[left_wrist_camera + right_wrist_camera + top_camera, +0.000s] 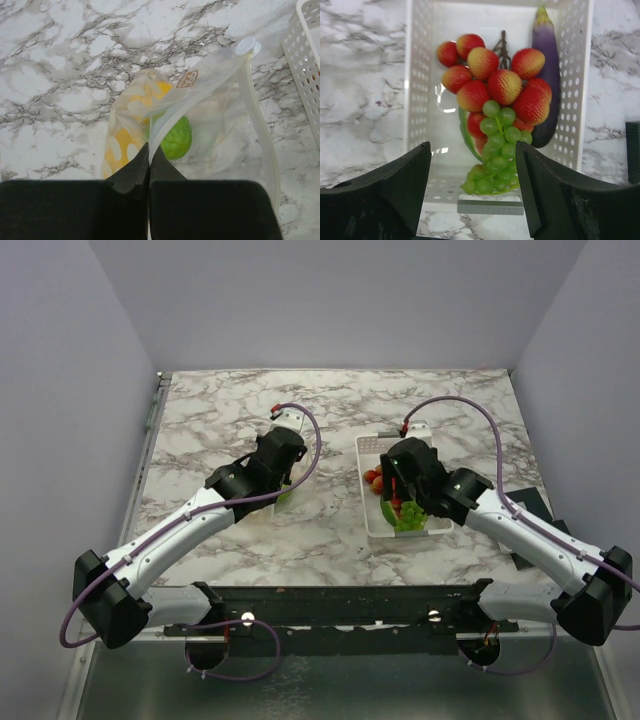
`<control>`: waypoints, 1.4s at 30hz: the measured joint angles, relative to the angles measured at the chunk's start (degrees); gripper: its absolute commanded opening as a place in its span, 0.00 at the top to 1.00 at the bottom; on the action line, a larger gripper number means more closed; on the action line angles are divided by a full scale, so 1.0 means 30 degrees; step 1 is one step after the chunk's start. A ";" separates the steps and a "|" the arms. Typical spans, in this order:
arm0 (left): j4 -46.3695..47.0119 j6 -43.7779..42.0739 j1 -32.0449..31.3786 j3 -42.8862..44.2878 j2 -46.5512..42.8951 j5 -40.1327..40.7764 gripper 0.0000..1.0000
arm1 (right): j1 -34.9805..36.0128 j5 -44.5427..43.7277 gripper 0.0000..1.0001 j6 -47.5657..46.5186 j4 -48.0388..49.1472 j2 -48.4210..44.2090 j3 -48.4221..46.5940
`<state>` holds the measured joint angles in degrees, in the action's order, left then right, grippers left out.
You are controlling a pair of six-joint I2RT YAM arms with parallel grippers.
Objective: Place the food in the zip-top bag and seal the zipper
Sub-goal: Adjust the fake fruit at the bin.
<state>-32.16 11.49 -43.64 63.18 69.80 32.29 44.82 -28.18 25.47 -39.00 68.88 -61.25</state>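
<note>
Marble table point(220, 400), left gripper point(284, 480) raised at centre, right gripper point(398, 492) over white basket point(372, 445) of strawberries point(374, 479), grapes point(410, 519).

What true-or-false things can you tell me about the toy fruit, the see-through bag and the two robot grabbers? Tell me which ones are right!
1. The left gripper is pinched shut on the edge of the clear plastic zip-top bag. True.
2. The bag is empty. False: a yellow toy pepper and a round green toy piece are inside.
3. The right gripper is squeezed shut. False: it is open, above the white slotted plastic basket.
4. The purple toy eggplant lies in the basket beside the red toy strawberries. True.
5. The green toy grapes are in the bag. False: they are in the basket.
</note>
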 measured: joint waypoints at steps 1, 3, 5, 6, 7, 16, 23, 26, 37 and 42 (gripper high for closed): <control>-0.0007 0.0000 0.0000 0.0000 0.0007 0.0000 1.00 | -0.0219 0.0073 0.31 0.0080 -0.0117 0.0000 0.0277; 0.0000 0.0000 0.0000 0.0000 0.0022 -0.0007 1.00 | -0.0619 0.0226 0.34 0.0255 -0.0364 0.0000 0.0780; 0.0000 0.0000 0.0000 0.0000 0.0029 -0.0044 1.00 | -0.0889 0.0408 0.38 0.0386 -0.0510 0.0000 0.1122; 0.0000 0.0000 0.0000 0.0000 0.0029 -0.0058 1.00 | -0.0940 0.0568 0.39 0.0437 -0.0554 0.0000 0.1217; 0.0000 0.0000 0.0000 0.0000 0.0029 -0.0066 1.00 | -0.0947 0.0743 0.42 0.0510 -0.0561 0.0000 0.1275; 0.0000 0.0000 0.0000 0.0000 0.0073 -0.0211 1.00 | -0.0962 0.1632 0.48 0.0685 -0.0561 0.0000 0.1887; 0.0000 -0.0007 0.0000 0.0000 0.0073 -0.0306 1.00 | -0.2127 0.1603 0.49 0.0874 -0.0539 -0.0087 0.2667; 0.0000 -0.0007 0.0000 0.0000 0.0073 -0.0335 1.00 | -0.2579 0.1668 0.48 0.0889 -0.0444 -0.0109 0.3075; 0.0000 -0.0029 0.0000 0.0000 0.0073 -0.0350 1.00 | -0.3577 0.2790 0.49 0.0838 0.1173 0.0896 0.3767; 0.0000 -0.0044 0.0000 0.0000 0.0073 -0.0357 1.00 | -0.4248 0.3242 0.64 0.0539 0.2127 0.1851 0.3767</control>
<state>-32.16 11.35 -43.64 63.18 70.02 31.22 32.08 -18.46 27.09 -32.62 74.43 -49.95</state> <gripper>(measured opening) 0.003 0.455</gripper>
